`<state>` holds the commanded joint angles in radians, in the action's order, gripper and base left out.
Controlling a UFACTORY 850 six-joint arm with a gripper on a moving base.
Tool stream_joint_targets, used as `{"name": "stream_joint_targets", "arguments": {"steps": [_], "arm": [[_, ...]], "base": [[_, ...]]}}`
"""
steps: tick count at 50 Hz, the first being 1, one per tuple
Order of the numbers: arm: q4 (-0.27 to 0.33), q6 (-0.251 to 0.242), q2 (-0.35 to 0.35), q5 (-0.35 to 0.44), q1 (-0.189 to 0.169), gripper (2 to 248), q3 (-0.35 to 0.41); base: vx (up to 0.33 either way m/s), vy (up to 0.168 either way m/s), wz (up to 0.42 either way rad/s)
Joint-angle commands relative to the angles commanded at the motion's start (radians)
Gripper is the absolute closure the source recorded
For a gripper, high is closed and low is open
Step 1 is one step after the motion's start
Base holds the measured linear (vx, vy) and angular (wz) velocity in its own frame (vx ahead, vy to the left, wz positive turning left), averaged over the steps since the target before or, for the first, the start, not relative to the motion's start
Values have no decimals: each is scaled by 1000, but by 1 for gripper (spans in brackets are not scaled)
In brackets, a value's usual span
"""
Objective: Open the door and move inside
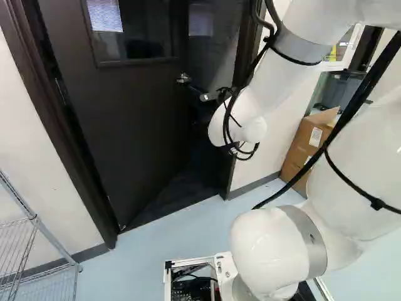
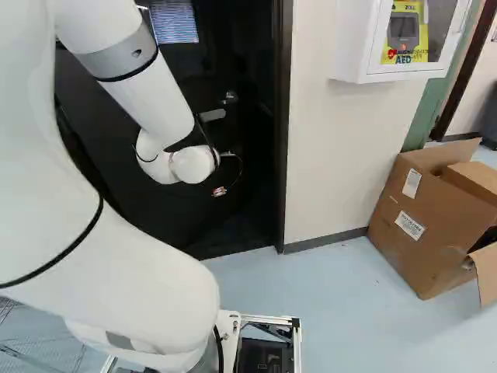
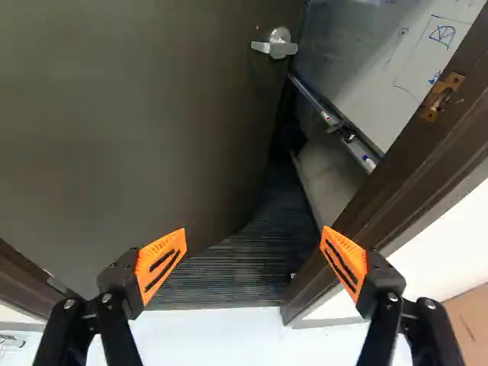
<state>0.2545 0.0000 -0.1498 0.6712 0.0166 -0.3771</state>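
Note:
In the left base view the black gripper (image 1: 202,108) is hard to make out against the dark door (image 1: 138,125), past the arm's white wrist. The wrist view shows the gripper (image 3: 252,255) open, its orange pads wide apart and nothing between them. The door (image 3: 130,130) stands partly open, swung inward away from the arm. Its silver lever handle (image 3: 276,46) lies ahead of the gripper, well beyond the fingertips and untouched. Between door edge and frame (image 3: 415,179) is a gap, with dark ribbed flooring (image 3: 236,267) beyond the threshold.
Past the gap, a whiteboard (image 3: 381,61) with a marker tray stands inside. A metal strike plate (image 3: 442,97) sits on the frame. Cardboard boxes (image 2: 427,217) and a wall cabinet (image 2: 353,47) are right of the doorway, a wire rack (image 1: 37,226) left of it.

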Motion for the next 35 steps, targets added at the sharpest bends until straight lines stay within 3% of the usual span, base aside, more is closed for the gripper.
{"name": "stream_joint_targets", "arguments": {"steps": [35], "arm": [[0, 0, 0, 0, 0, 3, 0]], "base": [[48, 35, -10]]}}
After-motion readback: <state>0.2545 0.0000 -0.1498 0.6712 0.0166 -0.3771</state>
